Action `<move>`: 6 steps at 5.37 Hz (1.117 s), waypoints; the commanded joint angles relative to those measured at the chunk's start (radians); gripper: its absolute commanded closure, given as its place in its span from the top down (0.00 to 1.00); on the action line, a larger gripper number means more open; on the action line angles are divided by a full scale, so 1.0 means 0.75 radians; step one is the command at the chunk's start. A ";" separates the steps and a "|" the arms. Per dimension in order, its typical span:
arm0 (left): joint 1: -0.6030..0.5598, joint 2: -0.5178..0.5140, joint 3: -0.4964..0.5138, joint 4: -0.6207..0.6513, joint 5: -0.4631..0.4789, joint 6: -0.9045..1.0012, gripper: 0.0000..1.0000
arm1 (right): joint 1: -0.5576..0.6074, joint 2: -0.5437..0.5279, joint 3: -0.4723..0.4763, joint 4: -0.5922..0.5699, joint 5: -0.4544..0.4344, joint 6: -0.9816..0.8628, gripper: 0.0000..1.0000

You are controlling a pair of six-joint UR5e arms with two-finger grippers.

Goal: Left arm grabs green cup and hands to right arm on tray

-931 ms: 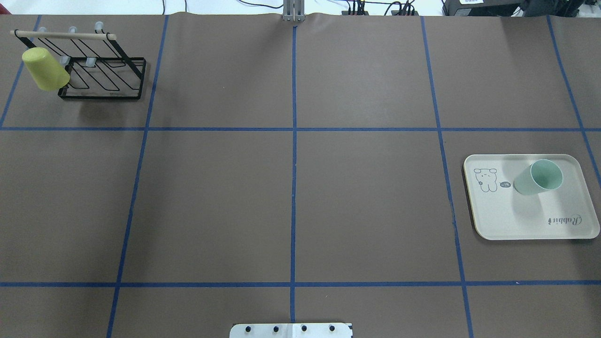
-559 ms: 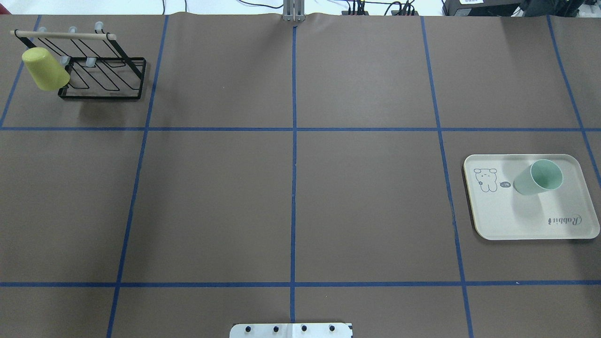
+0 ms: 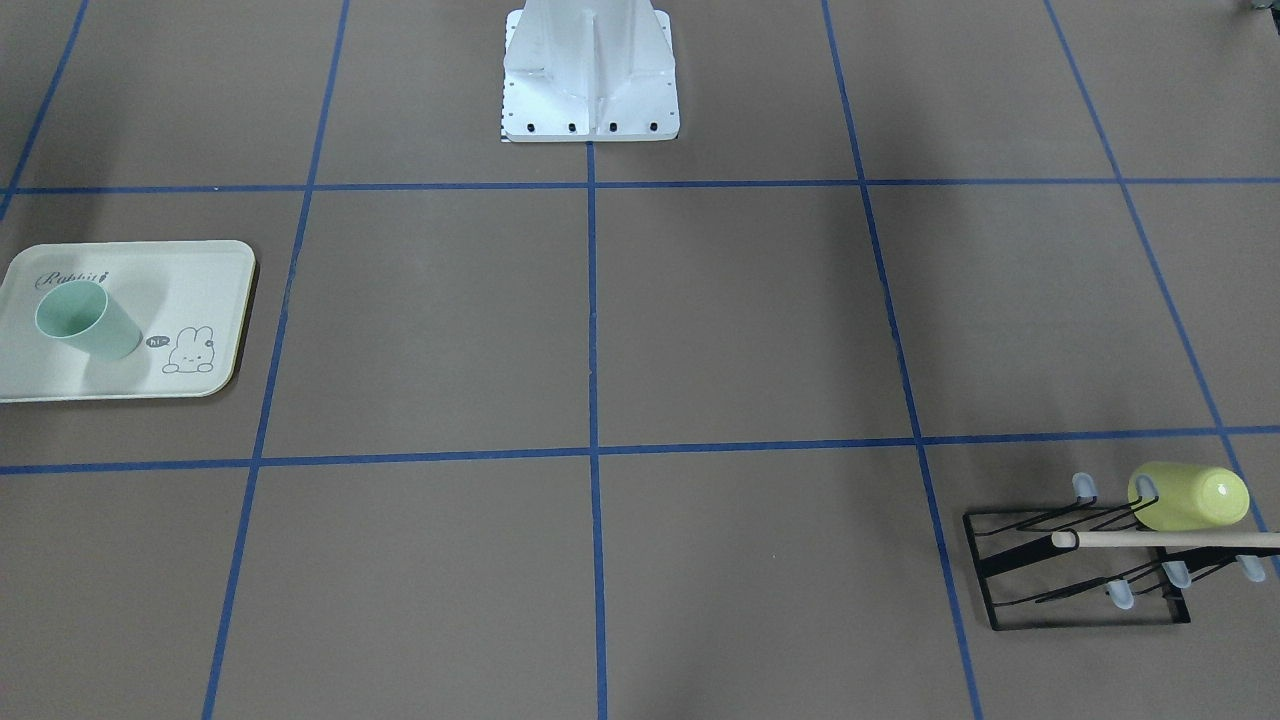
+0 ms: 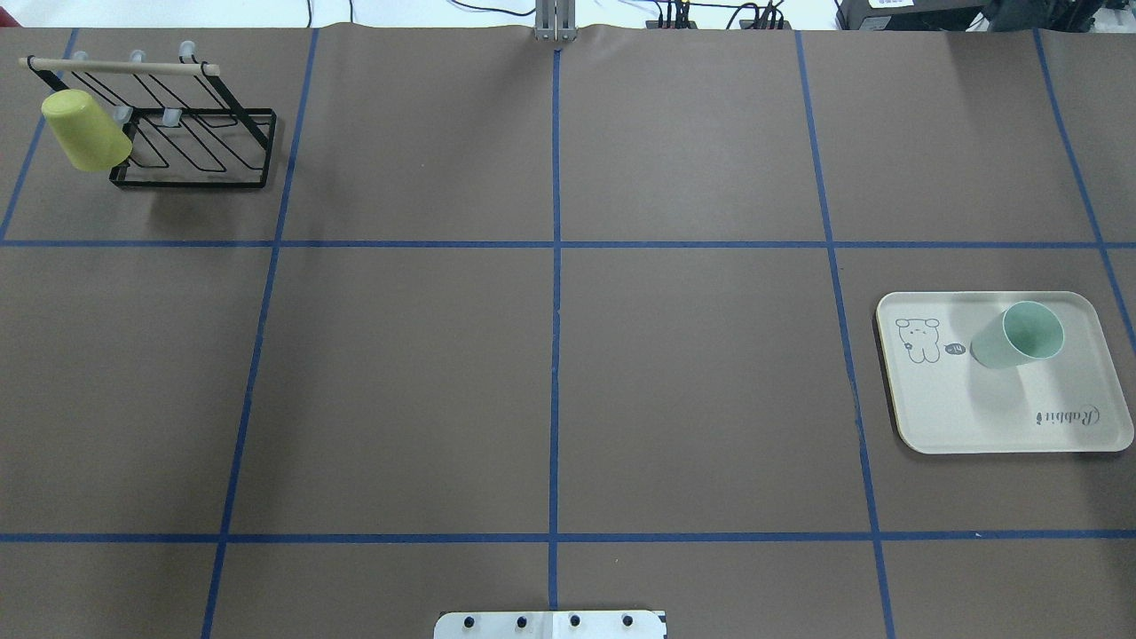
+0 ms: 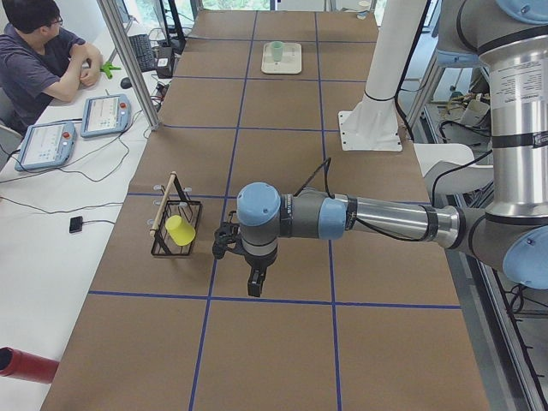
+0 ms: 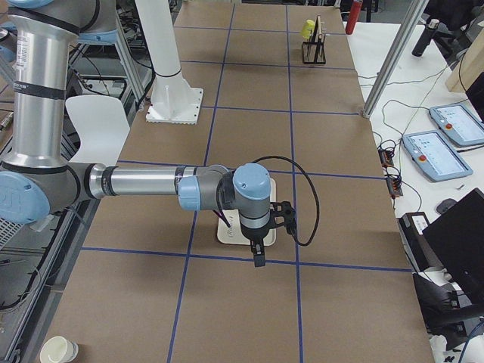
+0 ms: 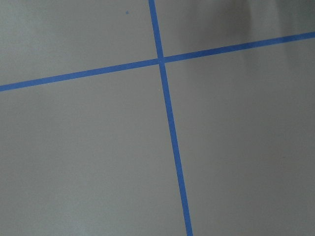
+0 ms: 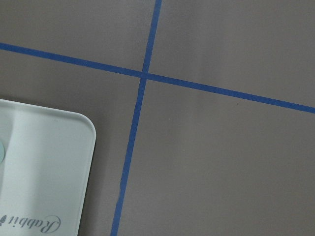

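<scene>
Green cup [image 4: 1016, 337] on tray [image 4: 958, 408], end effectors [image 5: 254, 285] [image 6: 258, 259] only in side views, grip untellable.

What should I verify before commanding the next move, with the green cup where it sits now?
1. Green cup on the tray: ok, it stands upright with its mouth up.
2. Cup free of any gripper: ok, nothing touches it in the overhead view.
3. Left gripper open or shut: cannot tell, it shows only in a side view; its wrist camera sees only table.
4. Right gripper open or shut: cannot tell, it shows only in a side view, near the tray's edge.
5. Yellow-green cup apart from the target: ok, it hangs on the rack at the far end.
</scene>
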 commanded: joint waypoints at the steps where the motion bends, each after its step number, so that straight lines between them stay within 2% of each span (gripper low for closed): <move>1: 0.000 -0.001 -0.002 0.000 0.059 -0.001 1.00 | 0.000 -0.001 0.002 0.000 0.004 -0.002 1.00; 2: 0.000 -0.003 -0.008 -0.002 0.092 -0.001 1.00 | 0.000 -0.001 0.002 0.000 0.004 -0.002 1.00; 6: 0.000 -0.003 -0.012 -0.002 0.086 -0.001 1.00 | 0.000 -0.001 0.002 0.000 0.004 -0.002 1.00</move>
